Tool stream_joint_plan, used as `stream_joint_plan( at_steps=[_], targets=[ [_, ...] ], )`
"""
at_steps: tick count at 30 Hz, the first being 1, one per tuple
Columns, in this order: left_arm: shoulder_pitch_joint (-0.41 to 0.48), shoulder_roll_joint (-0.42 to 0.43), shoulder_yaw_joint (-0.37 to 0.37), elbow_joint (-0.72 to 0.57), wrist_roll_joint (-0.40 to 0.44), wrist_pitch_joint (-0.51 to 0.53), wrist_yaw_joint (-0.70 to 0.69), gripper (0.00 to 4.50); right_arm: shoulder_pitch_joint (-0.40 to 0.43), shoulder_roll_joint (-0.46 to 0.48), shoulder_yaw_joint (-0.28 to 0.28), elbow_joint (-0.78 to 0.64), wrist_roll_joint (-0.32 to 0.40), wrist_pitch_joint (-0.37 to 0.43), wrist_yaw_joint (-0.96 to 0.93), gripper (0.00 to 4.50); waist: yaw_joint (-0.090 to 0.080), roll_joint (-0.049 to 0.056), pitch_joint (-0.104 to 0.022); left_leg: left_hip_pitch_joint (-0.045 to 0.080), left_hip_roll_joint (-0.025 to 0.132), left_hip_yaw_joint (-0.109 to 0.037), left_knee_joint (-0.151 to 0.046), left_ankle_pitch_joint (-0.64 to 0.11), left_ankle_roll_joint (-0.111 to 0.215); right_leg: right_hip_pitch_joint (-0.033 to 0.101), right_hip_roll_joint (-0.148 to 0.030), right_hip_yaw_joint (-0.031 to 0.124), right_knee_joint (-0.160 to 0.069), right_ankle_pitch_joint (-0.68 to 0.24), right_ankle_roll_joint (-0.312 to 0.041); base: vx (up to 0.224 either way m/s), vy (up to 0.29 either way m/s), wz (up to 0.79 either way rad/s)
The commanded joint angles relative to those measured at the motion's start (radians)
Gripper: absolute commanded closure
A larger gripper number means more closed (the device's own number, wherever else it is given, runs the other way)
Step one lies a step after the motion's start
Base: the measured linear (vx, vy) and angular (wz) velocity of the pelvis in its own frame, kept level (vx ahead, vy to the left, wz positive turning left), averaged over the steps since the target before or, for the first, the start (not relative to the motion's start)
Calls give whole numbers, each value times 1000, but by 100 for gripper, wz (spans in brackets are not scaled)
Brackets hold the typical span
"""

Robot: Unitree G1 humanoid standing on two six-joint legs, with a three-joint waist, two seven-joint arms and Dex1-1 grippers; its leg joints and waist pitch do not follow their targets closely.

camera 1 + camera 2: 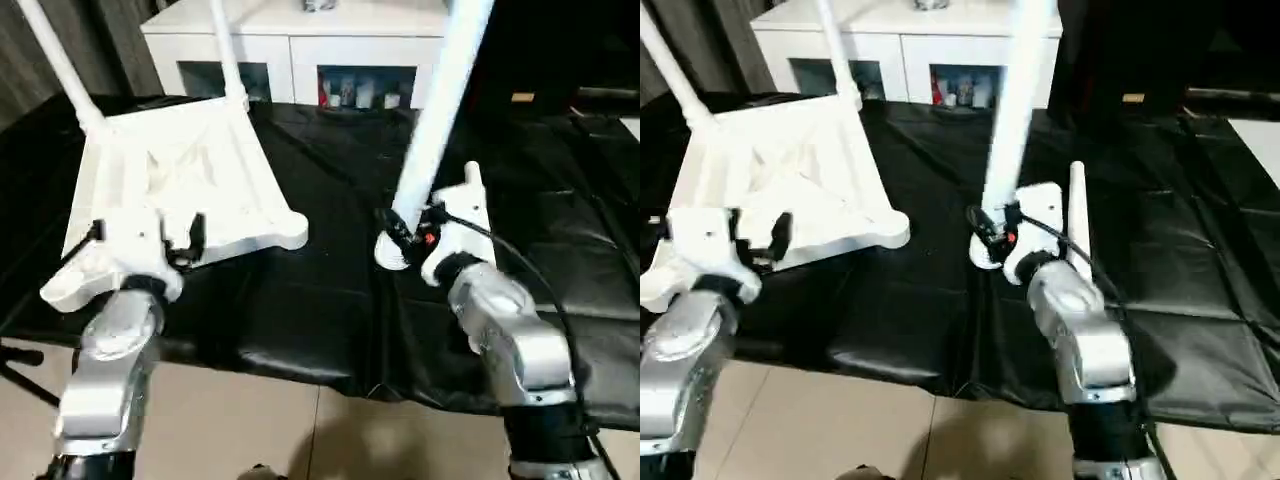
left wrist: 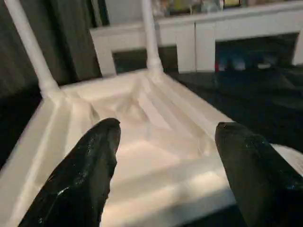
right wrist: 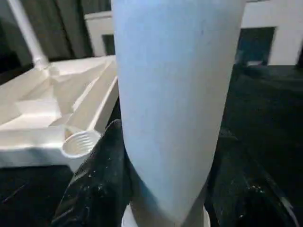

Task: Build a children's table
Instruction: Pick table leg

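We hold a loose leg (image 1: 440, 110) in the right gripper (image 1: 405, 232), left gripper (image 2: 165, 156) wide and empty over the upturned tabletop (image 1: 190, 180); next we likely seat it in the near corner socket (image 3: 79, 143).

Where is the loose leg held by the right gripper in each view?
Left eye: leg right of centre, rising to the top edge.
Right eye: centre, rising to the top edge.
Left wrist: not in it.
Right wrist: fills the middle.
Shared landmark: the upturned tabletop.
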Motion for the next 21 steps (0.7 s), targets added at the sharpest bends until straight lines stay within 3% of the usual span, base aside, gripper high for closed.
stream_joint_plan(
  at_steps=[1,2,3,4,6,7,8,9,10,11,12,14,15,16,17,18,19,20,21],
  targets=[
    [-1,-2,-1,-8,16,-11,15,88,14,-5,8,-2,-3,-19,-4,264,15,-14,-65,-7,36,-18,-52,-152,122,62,-155,96,-124,-441,-159,0,0,0],
    [5,-17,0,-5,25,-28,21,88,26,-3,7,-1,-7,-10,-4,264,22,-13,-63,-4,42,-26,-47,-147,128,64,-170,102,-134,-503,-158,0,0,0],
    [6,-22,2,-2,31,-35,22,88,29,2,6,0,-10,-7,-5,264,21,-6,-66,-2,44,-27,-53,-140,132,62,-158,95,-130,-499,-162,-17,53,2],
    [8,-25,0,1,33,-36,19,88,31,3,6,0,-16,-8,-6,264,19,-7,-68,0,43,-23,-61,-140,135,59,-146,86,-126,-479,-164,-17,53,2],
    [12,-29,-7,6,38,-46,21,88,38,7,9,-8,-25,-13,-3,264,9,1,-76,14,39,-7,-74,-151,165,46,-117,69,-112,-342,-187,-10,65,7],
    [13,-29,-9,7,39,-49,22,88,40,6,11,-11,-26,-9,-1,264,6,-1,-75,14,38,-4,-75,-161,173,46,-116,68,-112,-324,-191,-11,66,8],
    [14,-29,-12,10,44,-52,27,88,43,2,16,-15,-26,-7,3,264,6,0,-74,19,39,-2,-73,-196,180,46,-128,69,-120,-339,-191,-26,72,7],
    [15,-30,-14,11,47,-52,31,88,45,-1,19,-15,-24,-9,4,264,8,-7,-71,16,39,-4,-66,-216,183,52,-153,79,-132,-370,-182,-28,86,6],
    [15,-30,-14,11,47,-52,31,88,45,-1,19,-15,-24,-9,4,264,12,-6,-70,16,42,-7,-60,-219,182,54,-169,87,-140,-391,-176,-28,86,6],
    [18,-33,-16,11,50,-54,31,88,45,-3,18,-10,-22,-13,1,264,19,-9,-68,17,46,-13,-48,-221,181,55,-195,102,-154,-435,-162,-28,102,8],
    [18,-35,-17,11,52,-55,31,88,45,-2,16,-9,-20,-14,-1,264,22,-9,-64,17,50,-23,-46,-230,182,57,-209,105,-163,-489,-145,-33,124,9],
    [21,-42,-18,7,55,-54,30,88,41,4,5,-5,-12,-11,-10,264,13,-5,-62,25,46,-22,-63,-272,178,54,-192,87,-167,-536,-111,-34,132,7],
    [25,-49,-21,1,61,-53,28,88,36,10,-4,-1,-15,-7,-16,264,-1,8,-65,39,41,-15,-90,-324,174,46,-152,58,-153,-502,-85,-34,152,2],
    [26,-53,-21,-1,60,-52,27,88,34,10,-3,0,-20,-6,-18,264,-18,20,-70,88,43,14,-94,-366,112,7,-103,61,-144,-477,-61,-34,152,2],
    [26,-56,-21,-2,58,-51,27,88,33,9,-1,1,-24,-5,-19,264,-42,24,-59,95,40,44,-144,-556,22,-21,-25,-3,-86,-400,-24,-50,165,-14],
    [26,-55,-23,-2,60,-52,28,88,33,9,0,1,-25,-4,-20,264,-45,21,-58,95,69,106,-178,-661,-56,-38,-4,-46,-7,-297,-36,-60,157,-26],
    [26,-54,-24,-1,61,-53,28,88,34,11,0,0,-23,-3,-19,264,-42,14,-57,85,86,118,-193,-694,-72,-26,-11,-59,32,-252,-43,-60,157,-26],
    [25,-54,-25,1,62,-54,29,88,34,12,2,-1,-20,-4,-16,264,-24,11,-51,72,129,162,-229,-748,-104,-1,-29,-85,98,-221,-69,-66,115,-35],
    [26,-53,-25,2,64,-56,28,88,34,11,9,-2,-21,-3,-13,264,-7,-19,-47,79,140,181,-226,-747,-135,10,-53,-55,90,-322,-70,-75,43,-44]
  ],
)
